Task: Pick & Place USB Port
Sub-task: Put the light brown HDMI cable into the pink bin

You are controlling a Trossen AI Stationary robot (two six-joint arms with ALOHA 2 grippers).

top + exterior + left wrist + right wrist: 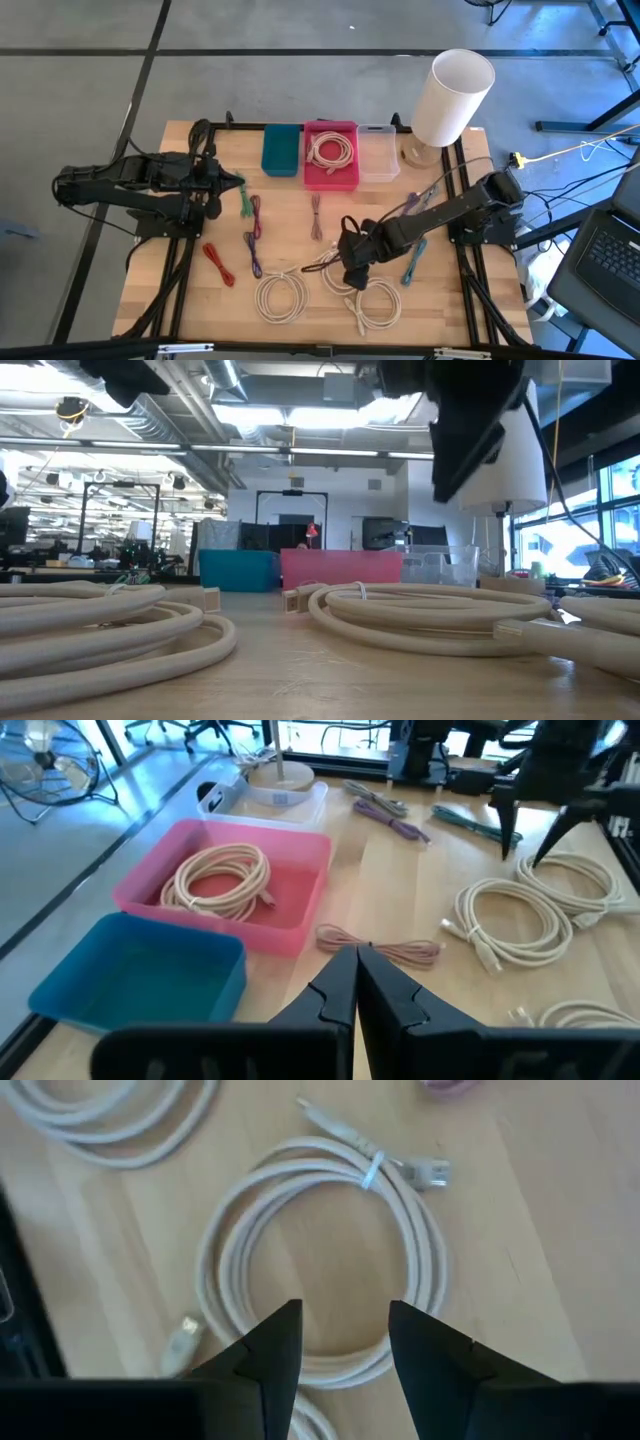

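My right gripper hangs over the near middle of the wooden table, fingers parted and pointing down at a coiled white USB cable lying flat below them; the fingers hold nothing, and from the wrist view they sit above the coil's rim, though I cannot tell whether they touch it. Two more white cable coils lie close by, one to the left and one just nearer. My left gripper waits at the left side of the table, its fingers pressed together and empty. Along the far edge stand three bins side by side: a teal bin, a pink bin that already holds a coiled white cable, and a clear bin. A white lamp shade stands at the far right corner. Scattered between the arms are a green cable, a red cable, purple cables, a pinkish cable and a teal cable.
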